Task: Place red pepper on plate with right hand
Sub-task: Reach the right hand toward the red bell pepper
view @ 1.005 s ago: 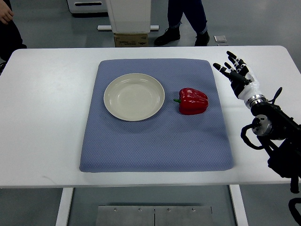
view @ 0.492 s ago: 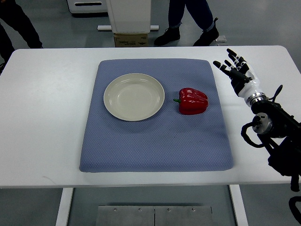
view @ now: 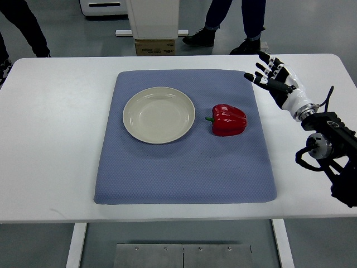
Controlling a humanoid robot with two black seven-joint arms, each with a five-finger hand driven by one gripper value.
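Observation:
A red pepper (view: 228,120) lies on the blue mat (view: 184,162), its green stem pointing left toward the plate. The cream plate (view: 159,114) sits on the mat just left of the pepper and holds nothing. My right hand (view: 271,78) hovers above the mat's far right corner, up and right of the pepper, fingers spread and holding nothing. Its arm (view: 326,148) comes in from the right edge. The left arm does not show.
The mat lies on a white table (view: 50,139). Beyond the far edge stand a white machine base (view: 152,19), a cardboard box (view: 155,47) and people's legs (view: 234,19), with another leg (view: 25,25) at the far left.
My right hand has moved up and slightly left, toward the mat's far right corner. The pepper and plate have stayed put. The people behind the table have shifted.

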